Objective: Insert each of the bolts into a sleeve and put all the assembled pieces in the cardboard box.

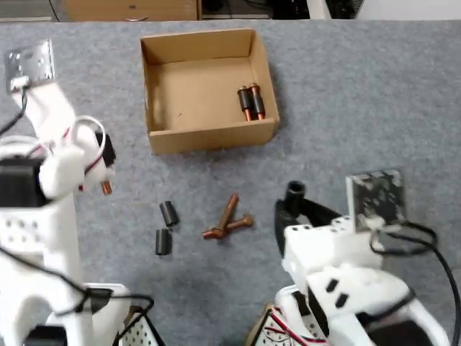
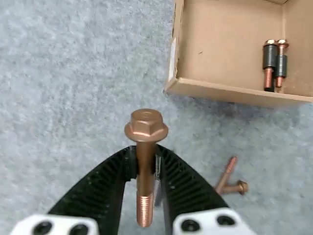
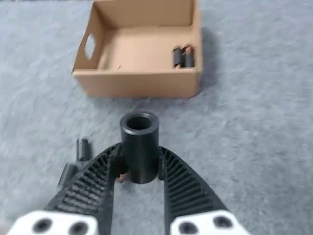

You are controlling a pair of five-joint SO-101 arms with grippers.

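My left gripper (image 2: 145, 157) is shut on a copper bolt (image 2: 145, 147), held upright with its hex head up, above the grey cloth left of the cardboard box (image 2: 230, 93). In the high view that bolt (image 1: 106, 187) hangs at the left arm's tip. My right gripper (image 3: 140, 161) is shut on a black sleeve (image 3: 140, 144), its open bore facing up; in the high view this sleeve (image 1: 294, 193) is right of centre. Two assembled pieces (image 1: 251, 103) lie in the cardboard box (image 1: 155, 137). Two loose bolts (image 1: 229, 220) lie crossed on the cloth, and two loose sleeves (image 1: 166, 227) lie to their left.
The table is covered in grey cloth. The box (image 3: 137, 83) stands at the far middle, with its assembled pieces (image 3: 182, 56) against its right wall. Both arm bases stand at the near edge. A wooden cabinet (image 1: 130, 9) lies beyond the table.
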